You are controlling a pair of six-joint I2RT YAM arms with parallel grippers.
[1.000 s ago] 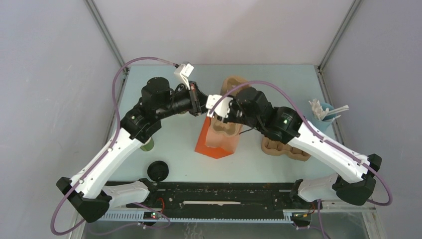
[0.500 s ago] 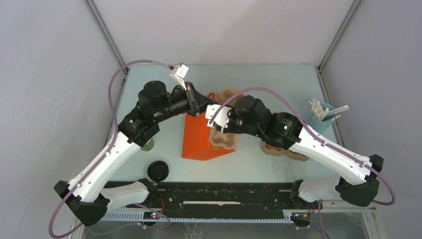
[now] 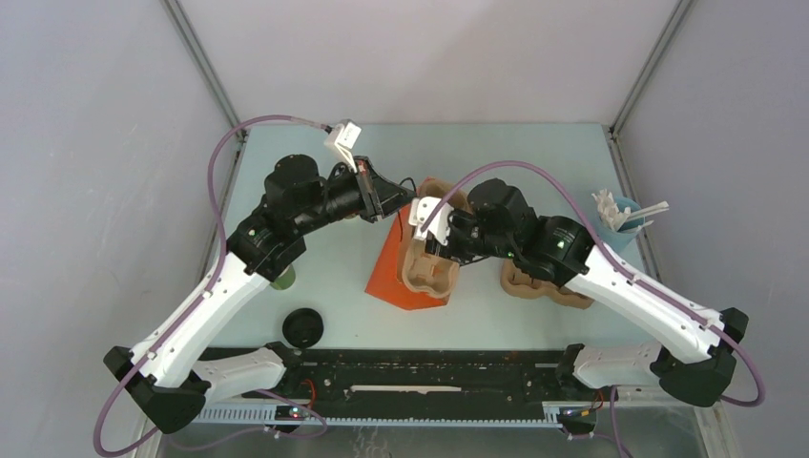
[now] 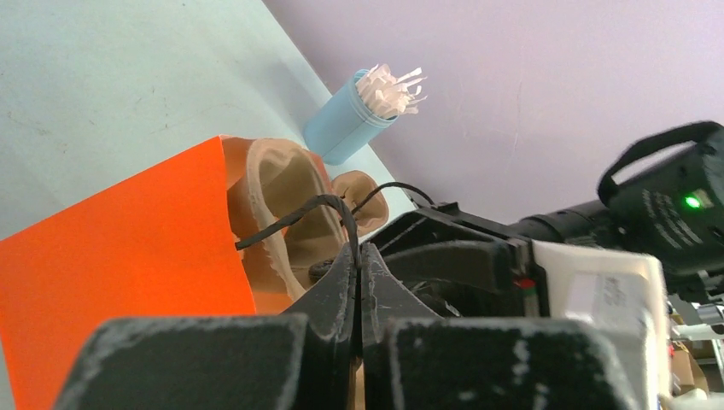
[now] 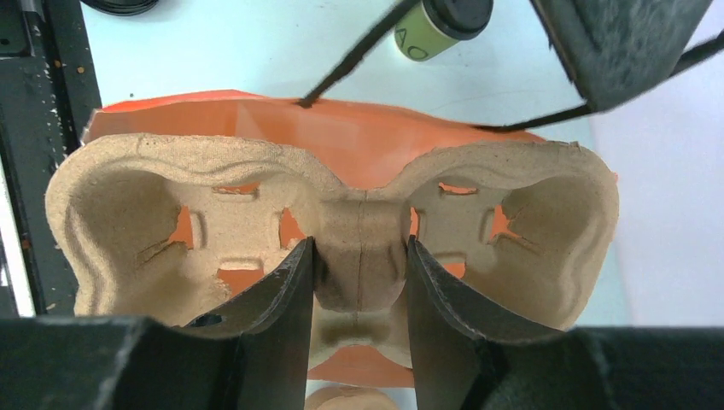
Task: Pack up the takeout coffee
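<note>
olive-green cup (image 5: 431, 30) beyond carrier (image 5: 128, 196) held by right gripper (image 5: 360, 249)

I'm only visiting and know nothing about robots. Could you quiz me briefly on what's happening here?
1. True or false: the right arm's jaws grip the cardboard cup carrier by its middle ridge.
2. The left arm's jaws pinch: A) a loose lid; B) the black handle cord of the orange bag; C) a stirrer.
3. Fill in: the lidded green cup stands ___ the bag.
Key: 1 true; 2 B; 3 outside.
</note>
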